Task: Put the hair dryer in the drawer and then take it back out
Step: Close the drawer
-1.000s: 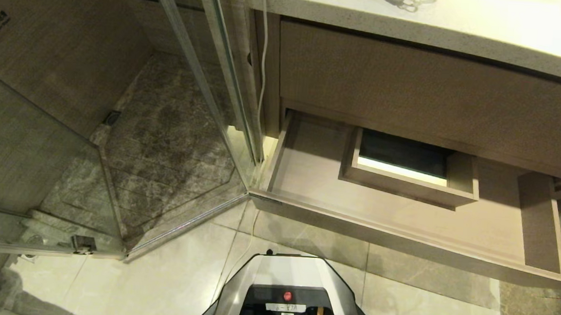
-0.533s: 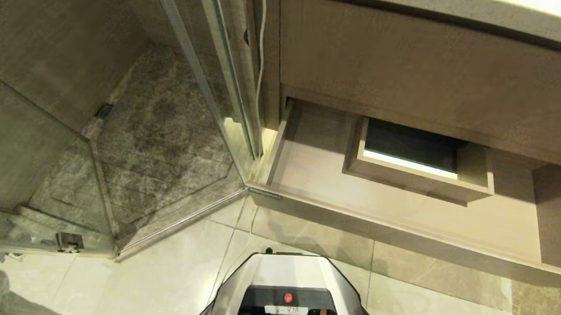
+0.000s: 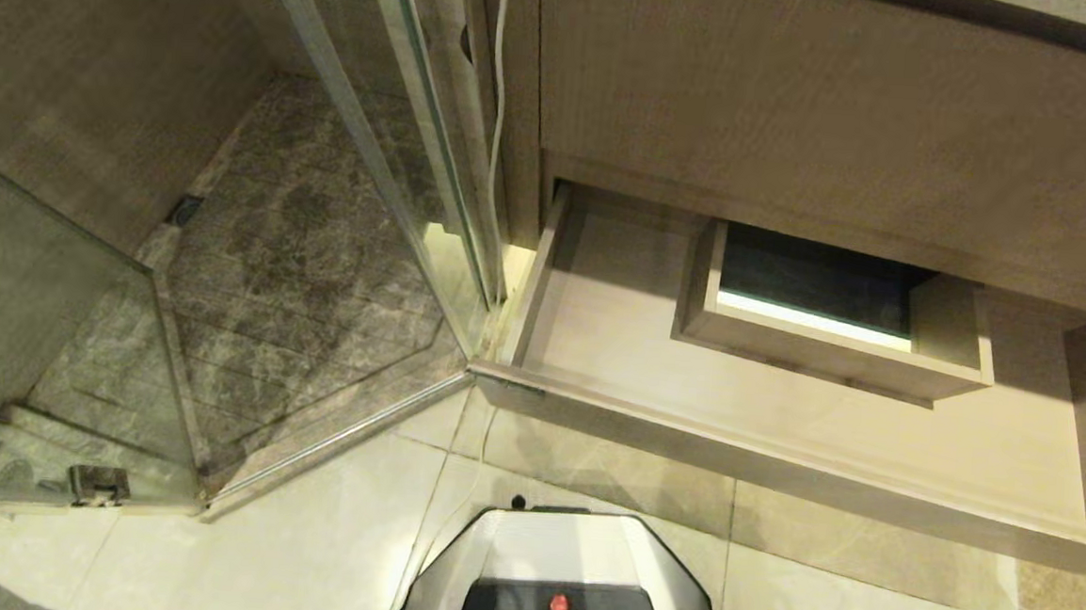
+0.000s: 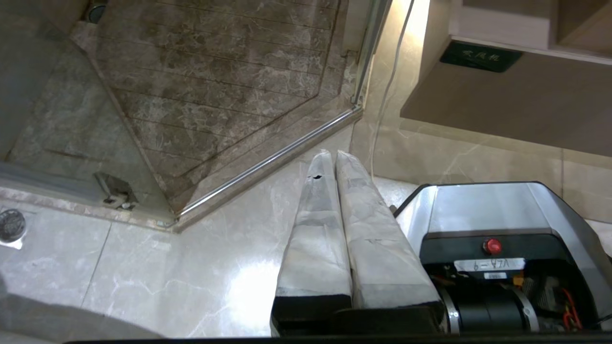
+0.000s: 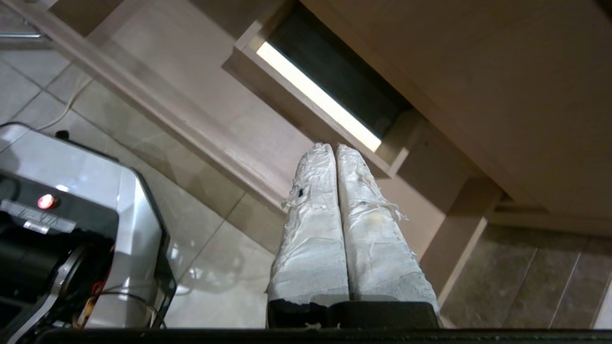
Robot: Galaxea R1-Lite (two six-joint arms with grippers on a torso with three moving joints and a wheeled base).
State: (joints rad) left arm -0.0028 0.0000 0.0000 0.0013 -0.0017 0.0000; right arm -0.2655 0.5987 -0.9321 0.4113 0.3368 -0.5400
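drawer (image 3: 781, 423): right end cut by head view's edge | robot base (image 3: 564, 570): lower part cut off

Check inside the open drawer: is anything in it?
The drawer shows only its bare floor and the boxed cut-out. No hair dryer shows. Its far right end is out of view.

Countertop almost out of view — camera lower, drawer (image 3: 781, 423) larger, nearer.

light: dim, warm overall
source: bright strip inside the cut-out (image 3: 816, 317) of the drawer (image 3: 779, 451)
shadow: dark band under the wood panel (image 3: 799, 123) above the drawer
glare: on floor tiles (image 4: 239, 286) near the drawer
blur: slight, head view
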